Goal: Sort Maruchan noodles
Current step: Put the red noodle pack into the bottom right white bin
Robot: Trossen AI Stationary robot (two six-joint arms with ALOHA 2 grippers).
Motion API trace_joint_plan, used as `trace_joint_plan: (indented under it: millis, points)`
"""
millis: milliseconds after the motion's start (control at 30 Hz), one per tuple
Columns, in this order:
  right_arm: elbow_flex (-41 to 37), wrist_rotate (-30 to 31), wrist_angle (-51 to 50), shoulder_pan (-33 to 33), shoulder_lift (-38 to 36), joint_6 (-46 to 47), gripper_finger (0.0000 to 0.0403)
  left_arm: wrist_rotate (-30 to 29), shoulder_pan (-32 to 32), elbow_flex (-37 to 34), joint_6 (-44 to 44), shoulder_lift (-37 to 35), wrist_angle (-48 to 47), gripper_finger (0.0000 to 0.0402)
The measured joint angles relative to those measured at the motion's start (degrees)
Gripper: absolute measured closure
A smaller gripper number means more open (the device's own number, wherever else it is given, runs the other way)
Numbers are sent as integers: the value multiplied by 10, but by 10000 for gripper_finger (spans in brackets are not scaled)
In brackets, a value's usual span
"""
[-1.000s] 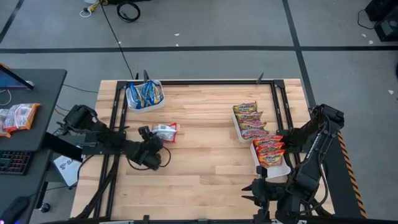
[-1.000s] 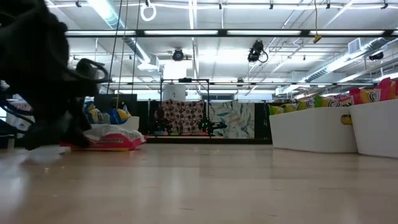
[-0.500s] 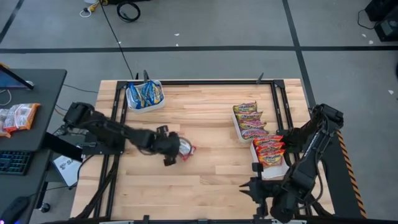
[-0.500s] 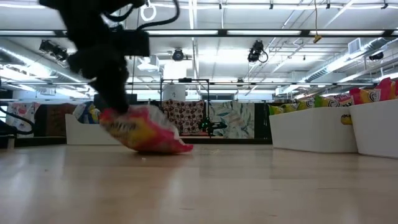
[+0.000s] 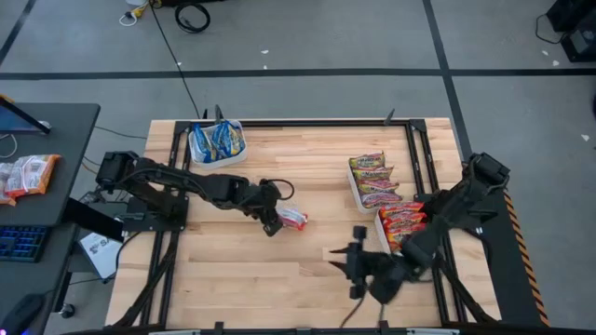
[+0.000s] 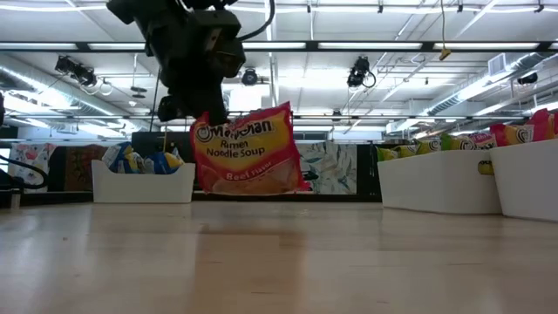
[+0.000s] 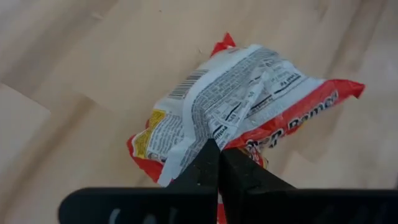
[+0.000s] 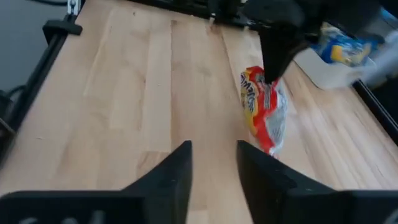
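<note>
A red-and-white Maruchan noodle packet (image 5: 292, 220) hangs over the middle of the wooden table (image 5: 307, 288) with my left gripper (image 5: 273, 221) shut on it. The low view shows its printed front (image 6: 251, 153) below the gripper. My right gripper (image 5: 340, 262) stands open over the table's near middle, right of the packet and apart from it; its wrist view shows the packet (image 8: 266, 115) ahead of the fingers (image 8: 180, 165). My left gripper pinches the packet's upper edge (image 6: 209, 129) between its two shut fingers, at the white printed back (image 7: 205, 134). The fingers slant down from the table's left. The packet hangs below them, slightly tilted, clear of the table.
A white tray of blue packets (image 5: 216, 141) sits at the far left. Two white trays stand at the right, one with yellow-green packets (image 5: 371, 181), one with orange-red packets (image 5: 402, 226). More packets (image 5: 28, 174) lie on the desk beyond the table's left edge.
My left gripper has shut on the packet, risen and swung toward the table's right. The packet, flat on the table before, is lifted clear and hangs upright. My right gripper has moved from the near right corner toward the table's middle and sunk a little.
</note>
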Motion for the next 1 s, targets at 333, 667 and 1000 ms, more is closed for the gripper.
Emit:
trace_joint_plan:
  millis: [333,667,1000]
  points:
    - [-40,-122,208,-132,10,-313,109,60,-1,0,-87,0,20,395]
    - [48,-150,104,-202,96,-350,113,63,-1,0,-118,36,121,395]
    - [63,-145,10,-212,113,-308,167,80,0,0,-116,49,210,395]
